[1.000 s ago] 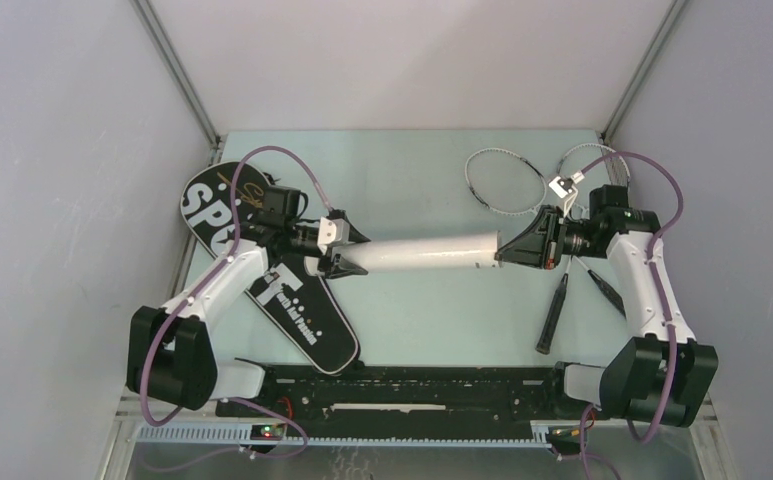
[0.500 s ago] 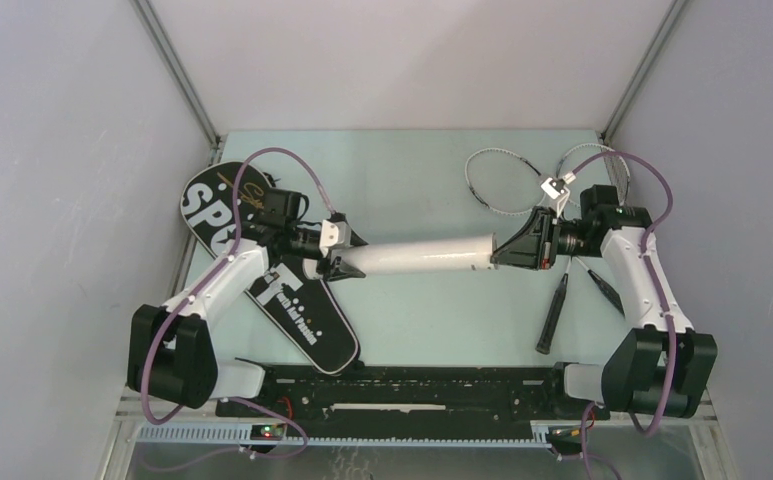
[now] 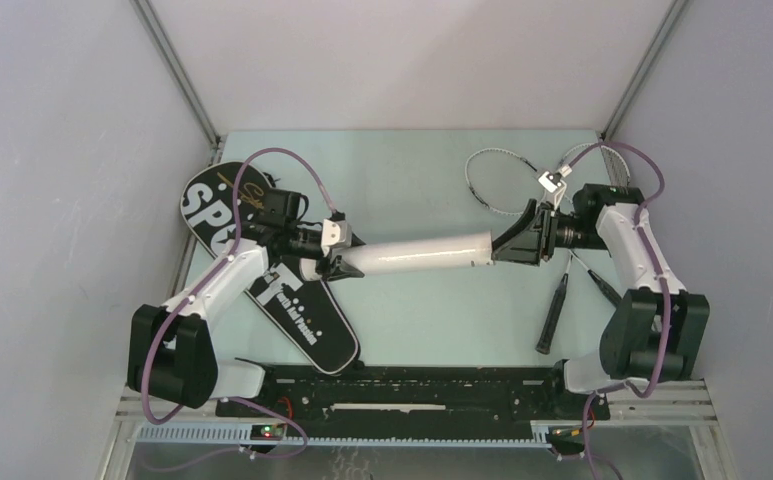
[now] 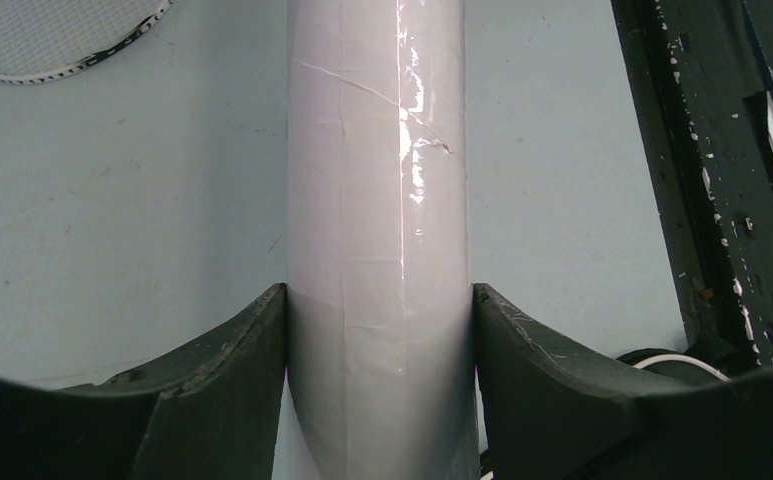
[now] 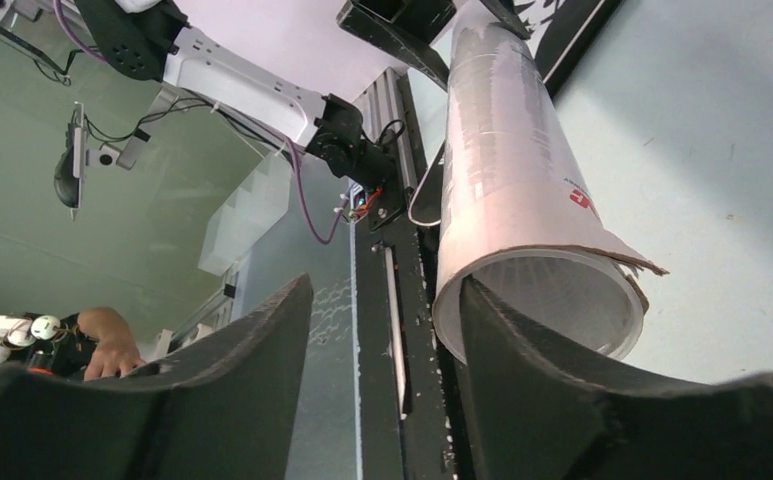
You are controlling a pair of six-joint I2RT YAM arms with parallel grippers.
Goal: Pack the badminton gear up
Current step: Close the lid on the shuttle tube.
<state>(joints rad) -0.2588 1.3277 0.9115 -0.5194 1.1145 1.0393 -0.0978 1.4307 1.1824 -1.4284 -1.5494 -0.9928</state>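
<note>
Black fingers of the left gripper (image 4: 377,300) press both flanks of the long white tube (image 4: 377,150), clamping it close to its left end. The right gripper (image 5: 382,290) is spread wide with nothing held, and the tube's open mouth sits against the inner face of one finger.

The tube lies in the middle of the bench. Its long axis is roughly parallel to the near edge, angling slightly toward the far right corner. The closed end is over the black bag (image 3: 262,270) toward the left edge, and the mouth faces the right edge. It looks raised off the surface, though that is hard to confirm.

The likeliest trouble is at the mouth, where the cardboard rim is torn into a loose flap. A finger pushing in or closing there could snag it, tear further, or crush the opening. The tube is also glossy and gripped at one end only, so a nudge from the right could swing it or make it slip.
</note>
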